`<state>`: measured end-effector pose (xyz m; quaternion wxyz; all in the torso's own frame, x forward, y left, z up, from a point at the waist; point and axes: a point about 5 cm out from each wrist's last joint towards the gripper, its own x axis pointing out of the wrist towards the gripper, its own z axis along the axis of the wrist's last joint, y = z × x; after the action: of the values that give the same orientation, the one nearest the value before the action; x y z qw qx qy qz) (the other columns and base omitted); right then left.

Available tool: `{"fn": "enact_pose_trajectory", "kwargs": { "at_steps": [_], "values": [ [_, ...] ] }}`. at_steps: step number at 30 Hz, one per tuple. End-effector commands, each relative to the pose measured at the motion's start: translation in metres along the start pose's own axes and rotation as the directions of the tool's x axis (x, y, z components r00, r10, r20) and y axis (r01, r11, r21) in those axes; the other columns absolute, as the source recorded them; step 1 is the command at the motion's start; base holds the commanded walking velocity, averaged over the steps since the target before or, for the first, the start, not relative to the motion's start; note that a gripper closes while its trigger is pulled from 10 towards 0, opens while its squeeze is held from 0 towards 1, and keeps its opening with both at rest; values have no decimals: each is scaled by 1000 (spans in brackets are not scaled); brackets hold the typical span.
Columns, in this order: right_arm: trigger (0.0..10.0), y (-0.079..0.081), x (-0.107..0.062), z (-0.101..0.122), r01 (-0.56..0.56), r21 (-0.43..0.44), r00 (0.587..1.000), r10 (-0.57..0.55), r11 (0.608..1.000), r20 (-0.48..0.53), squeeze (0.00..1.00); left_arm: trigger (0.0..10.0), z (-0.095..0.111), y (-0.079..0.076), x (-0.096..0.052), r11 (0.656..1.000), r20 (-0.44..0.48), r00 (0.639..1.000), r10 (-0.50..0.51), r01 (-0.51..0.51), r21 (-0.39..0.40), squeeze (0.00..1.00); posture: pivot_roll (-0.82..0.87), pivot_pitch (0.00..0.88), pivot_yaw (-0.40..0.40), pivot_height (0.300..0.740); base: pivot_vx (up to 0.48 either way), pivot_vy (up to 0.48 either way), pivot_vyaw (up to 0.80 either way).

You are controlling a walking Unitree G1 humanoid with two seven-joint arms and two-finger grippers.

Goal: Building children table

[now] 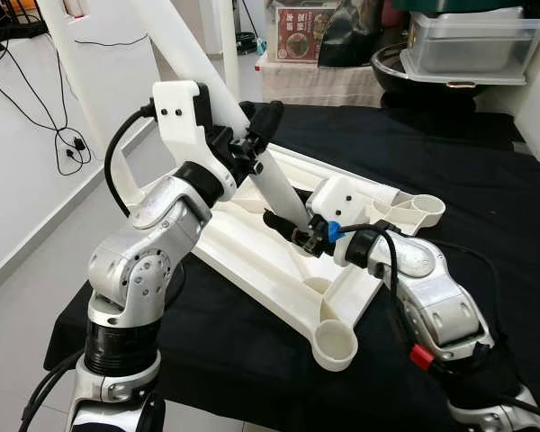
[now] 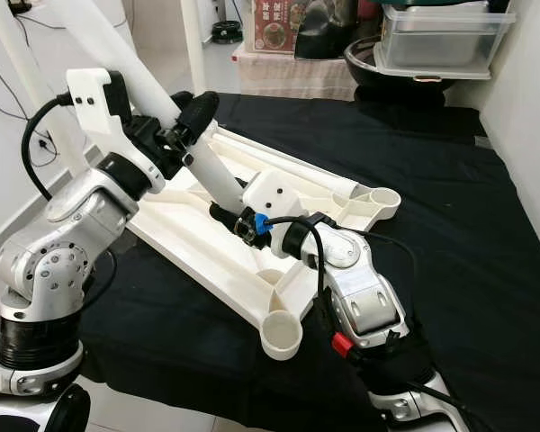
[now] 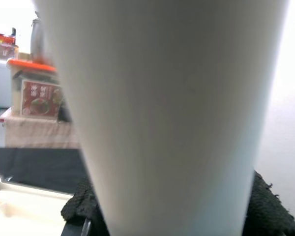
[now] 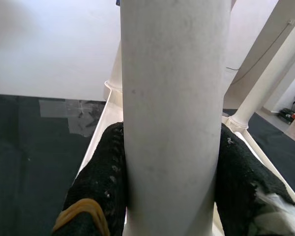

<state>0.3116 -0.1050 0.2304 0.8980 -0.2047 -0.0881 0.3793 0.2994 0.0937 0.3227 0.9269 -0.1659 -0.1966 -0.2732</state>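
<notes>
Black cloth covers the work surface. Beyond its far edge: red printed box on a pale covered stand, w/ clear plastic container to the right atop a black round pot. Left of cloth: black cables vs white wall.

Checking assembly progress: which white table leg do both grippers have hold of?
The slanted leg whose lower end is held above the tabletop; left gripper clamps it higher, right gripper near the base. The other legs stand untouched behind.
</notes>
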Motion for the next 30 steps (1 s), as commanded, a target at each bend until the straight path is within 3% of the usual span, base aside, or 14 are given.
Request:
{"fn": "enact_pose_trajectory", "kwargs": {
  "at_steps": [1,10,11,19,25,26,28,29,30],
  "values": [
    [10000,0,0,-3,11,4,1000,-11,1000,-8,0,0,0,3,-2,999,-12,1000,7,-7,49,0,-73,87,20,740,0,0,0],
    [10000,2,14,-10,81,43,994,-78,996,-72,0,0,-7,-7,-4,990,-46,996,-80,84,109,0,-64,83,30,740,0,0,0],
    [10000,4,18,-10,91,79,993,-85,993,-78,1000,0,-7,-9,-4,989,-48,995,-91,96,112,0,-62,86,34,740,0,0,0],
    [10000,6,33,3,134,203,991,-133,970,-17,1000,0,-10,-13,-3,988,-50,994,-101,106,113,0,-56,84,37,740,0,0,0],
    [10000,15,43,9,122,198,992,-125,973,5,1000,0,-12,-13,-3,988,-54,994,-99,105,113,0,-52,94,36,740,0,0,0],
    [10000,17,44,10,114,201,993,-117,973,4,678,0,-12,-14,-3,988,-55,993,-101,107,113,0,-51,94,36,740,0,0,0],
    [10000,19,46,11,108,207,994,-111,972,-2,678,0,-13,-14,-4,987,-55,993,-104,110,114,0,-51,92,35,740,0,0,0],
    [10000,19,47,11,111,209,994,-112,972,-6,0,0,-14,-15,-4,987,-55,993,-105,111,115,0,-50,94,36,740,0,0,0],
    [10000,19,47,11,111,209,994,-112,972,-6,0,0,-14,-15,-4,987,-55,993,-105,111,115,0,-50,94,36,740,0,0,0]
  ]
}}
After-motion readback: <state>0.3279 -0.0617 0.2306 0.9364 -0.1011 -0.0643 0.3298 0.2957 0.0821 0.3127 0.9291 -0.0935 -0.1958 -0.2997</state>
